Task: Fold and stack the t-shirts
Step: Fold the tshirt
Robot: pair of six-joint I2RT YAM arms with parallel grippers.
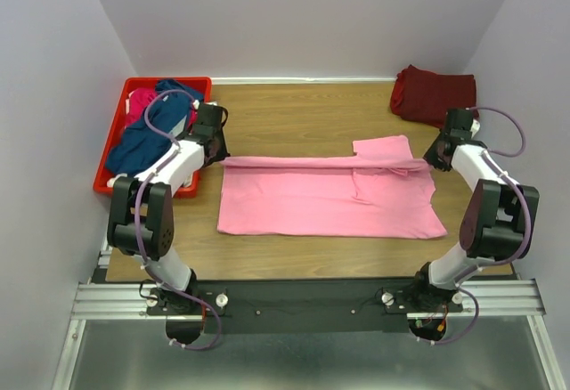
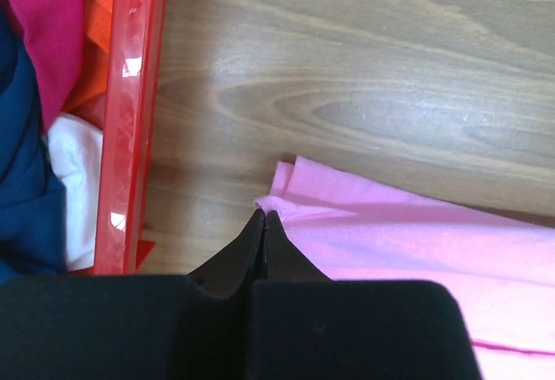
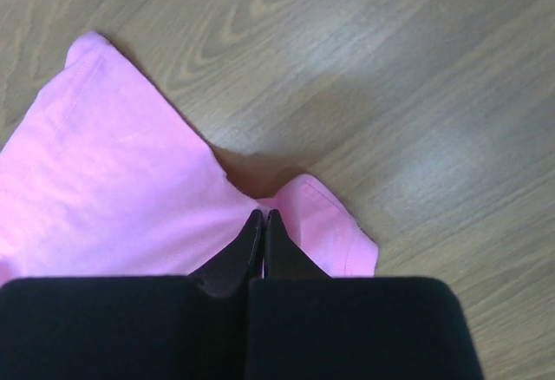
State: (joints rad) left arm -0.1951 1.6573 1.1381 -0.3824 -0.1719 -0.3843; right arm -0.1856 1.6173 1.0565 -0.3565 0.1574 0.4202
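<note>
pink shirt [image 1: 329,199]: flat on the table [image 1: 294,114], long axis left to right, far edge doubled over.
left gripper [image 2: 264,217]: closed, apparently pinching the far-left corner, near the crate [image 2: 130,137].
right gripper [image 3: 264,215]: closed, apparently pinching the far-right edge by the sleeve.
shirt lies between both and nearward; arms reach forward, wrists low.

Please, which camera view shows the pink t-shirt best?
The top external view: only there the whole pink t-shirt is seen, spread flat on the table with its far edge folded over. The left wrist view shows just one corner at the left hand; the right wrist view shows just its sleeve end at the right hand.
</note>
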